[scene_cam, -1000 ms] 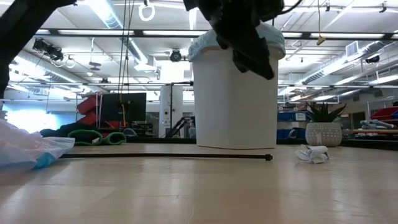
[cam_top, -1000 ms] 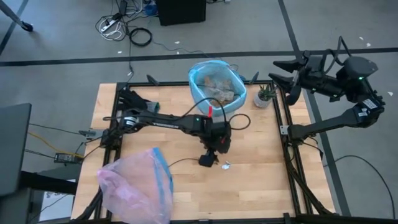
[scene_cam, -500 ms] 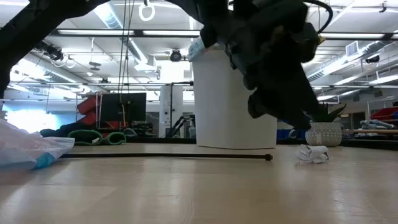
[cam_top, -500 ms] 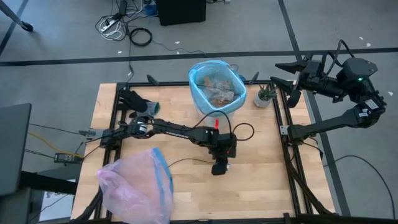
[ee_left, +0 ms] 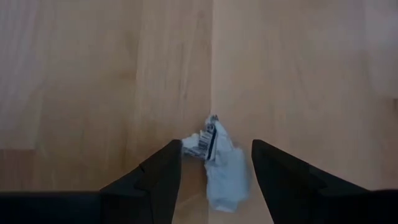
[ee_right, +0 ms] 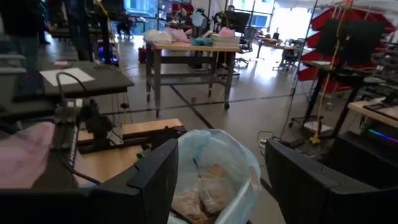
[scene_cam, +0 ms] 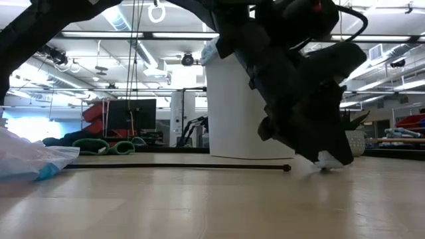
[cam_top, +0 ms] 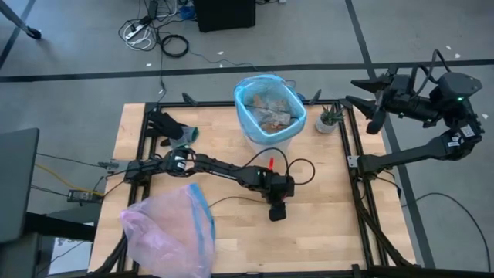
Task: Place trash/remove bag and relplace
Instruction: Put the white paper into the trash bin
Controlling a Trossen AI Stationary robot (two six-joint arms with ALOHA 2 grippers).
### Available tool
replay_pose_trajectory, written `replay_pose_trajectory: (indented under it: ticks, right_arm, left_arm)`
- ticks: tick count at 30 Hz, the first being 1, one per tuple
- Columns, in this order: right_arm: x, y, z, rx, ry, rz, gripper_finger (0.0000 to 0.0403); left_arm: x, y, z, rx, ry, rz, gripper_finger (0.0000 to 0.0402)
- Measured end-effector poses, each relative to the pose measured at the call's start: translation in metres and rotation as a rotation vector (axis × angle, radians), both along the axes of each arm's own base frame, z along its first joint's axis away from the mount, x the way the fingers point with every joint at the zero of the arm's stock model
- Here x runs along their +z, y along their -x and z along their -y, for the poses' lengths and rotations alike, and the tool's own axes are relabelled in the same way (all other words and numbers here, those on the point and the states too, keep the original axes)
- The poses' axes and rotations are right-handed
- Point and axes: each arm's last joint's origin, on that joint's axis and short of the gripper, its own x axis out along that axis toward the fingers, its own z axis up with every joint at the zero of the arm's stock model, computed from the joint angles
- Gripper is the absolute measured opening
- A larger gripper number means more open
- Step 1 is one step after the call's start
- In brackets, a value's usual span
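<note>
A last scrap of trash (ee_left: 219,167) — a crumpled pale wrapper — lies on the worktop (cam_top: 332,224) near the middle, on the near side of the white bin (scene_cam: 249,109). The light-blue bag (cam_top: 268,106) lining that bin at the far edge already holds brown litter; it is not yet removed or replaced, so most of the task remains. The left gripper (ee_left: 214,165) hangs low over the scrap, jaws apart and straddling it, not visibly clamped. The right gripper (ee_right: 214,177) waits off the worktop's far right — jaws apart, empty. A pink bag (cam_top: 170,229) lies near left.
</note>
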Motion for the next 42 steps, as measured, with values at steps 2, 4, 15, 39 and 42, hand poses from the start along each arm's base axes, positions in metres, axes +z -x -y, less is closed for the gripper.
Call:
replay_pose_trajectory:
  ticks: [2,4,15,39,42]
  right_arm:
    - [0.0,0.001,0.0,0.016,-0.018,0.009,0.0227]
    - [0.0,0.001,-0.001,0.04,-0.038,0.019,0.0227]
    - [0.0,0.0,-0.002,0.093,-0.105,0.048,0.0227]
    - [-0.058,-0.011,-0.003,0.049,-0.486,-0.234,0.0192]
    - [-0.069,-0.019,-0.004,0.057,-0.546,-0.247,0.0191]
  left_arm:
    - [-0.004,0.0,0.003,0.025,-0.01,-0.012,0.0205]
    - [-0.009,0.0,0.006,0.046,-0.039,-0.021,0.0199]
    - [-0.017,0.003,0.014,0.084,-0.213,-0.026,0.0014]
    - [0.225,0.054,-0.023,0.078,-0.419,0.268,0.0002]
    - [0.25,0.063,-0.029,0.091,-0.436,0.372,0.0001]
